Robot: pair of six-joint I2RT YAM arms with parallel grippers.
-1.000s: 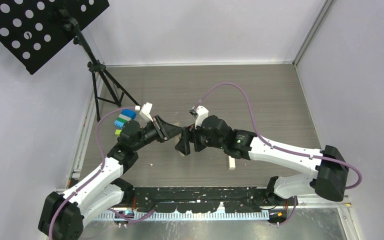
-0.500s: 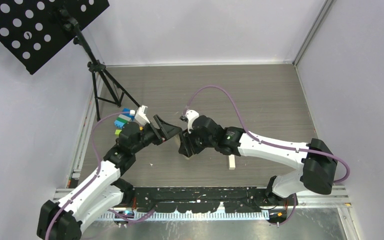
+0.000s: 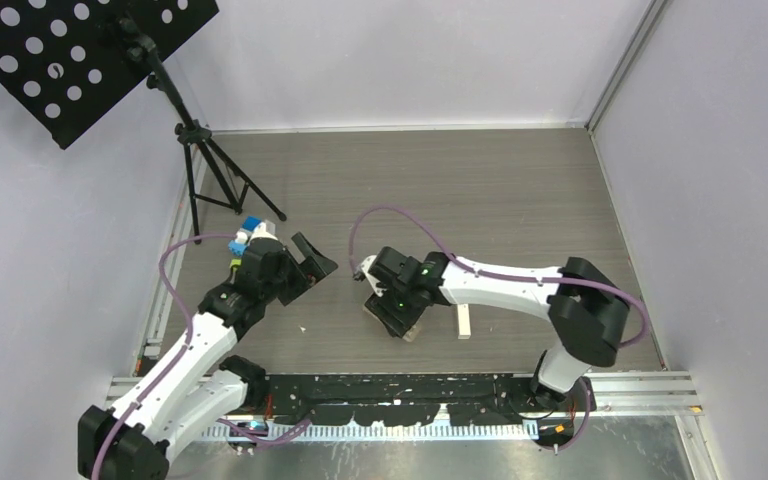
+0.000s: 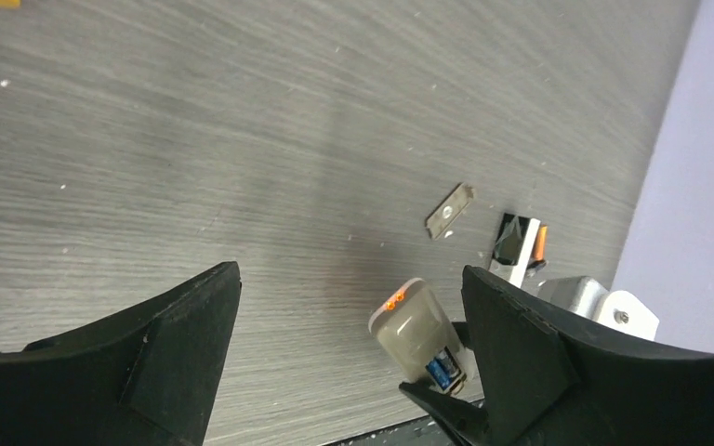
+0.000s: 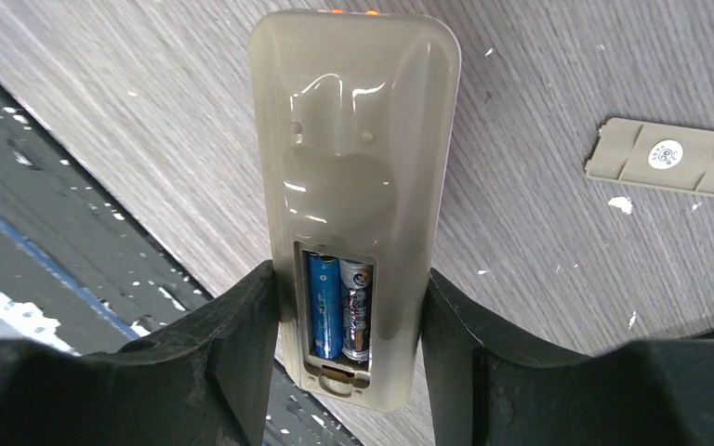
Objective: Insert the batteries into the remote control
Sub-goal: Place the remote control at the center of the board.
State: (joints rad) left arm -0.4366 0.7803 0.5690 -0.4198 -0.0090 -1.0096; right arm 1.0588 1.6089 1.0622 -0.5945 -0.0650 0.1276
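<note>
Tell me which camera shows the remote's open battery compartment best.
Right wrist: the compartment sits mid-frame, with a blue battery and a silver battery inside. Left wrist shows the remote small, with a blue glimpse. Top view: compartment hidden under the right hand.

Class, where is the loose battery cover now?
Right wrist view: the battery cover lies flat on the table, picture-right of the remote held by the right gripper.

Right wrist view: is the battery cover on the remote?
No: the compartment of the remote stands open with two batteries showing, and the cover lies apart from it on the table.
</note>
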